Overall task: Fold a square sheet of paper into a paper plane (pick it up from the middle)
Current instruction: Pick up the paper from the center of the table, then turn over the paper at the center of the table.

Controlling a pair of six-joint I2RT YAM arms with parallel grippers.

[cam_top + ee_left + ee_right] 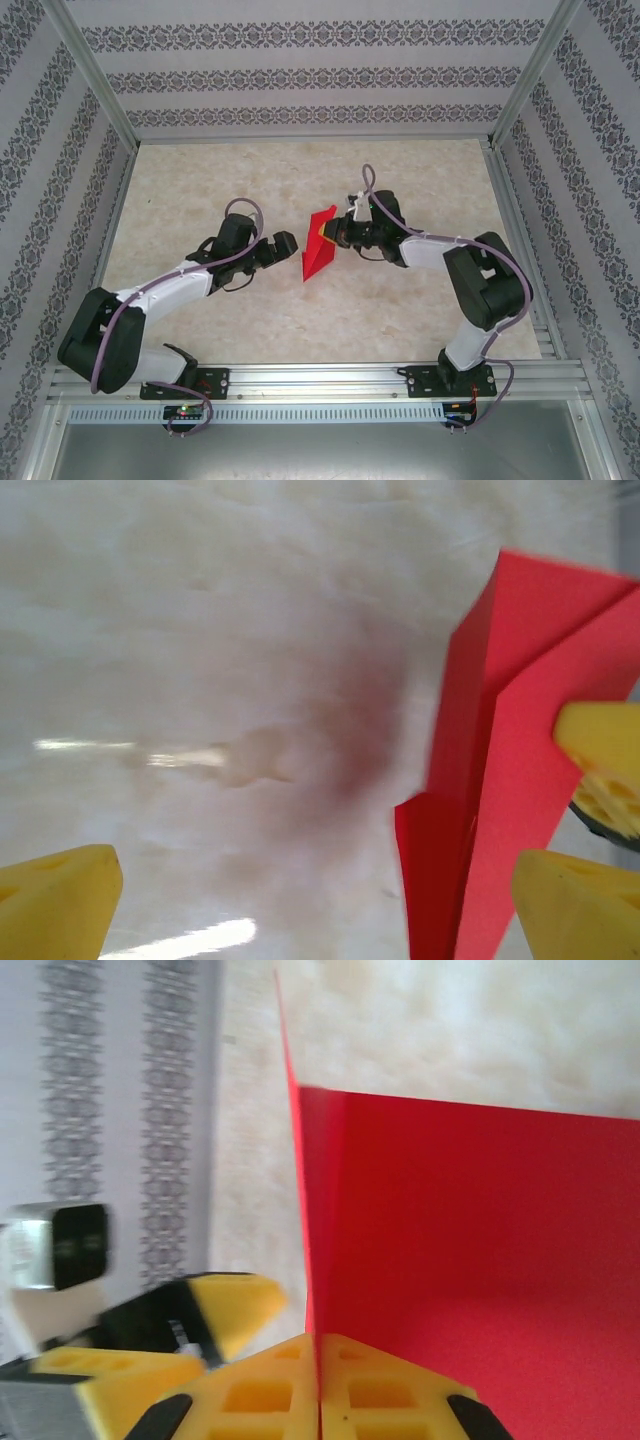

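The right tool (318,1365) pinches the half-folded paper plane (318,250) upright above the middle of the surface (200,190). The left tool (288,245) gapes beside it and should close squarely on the crease.

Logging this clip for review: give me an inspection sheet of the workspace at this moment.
Surface: pale mottled tabletop.
Job's things: red paper, partly folded, pointed tip toward the arm bases.
Clutter: nothing seen.
Grippers: right gripper shut on the red paper's edge; left gripper open beside it.
Cables: purple cables looped along both arms.
Surroundings: patterned walls, aluminium frame.
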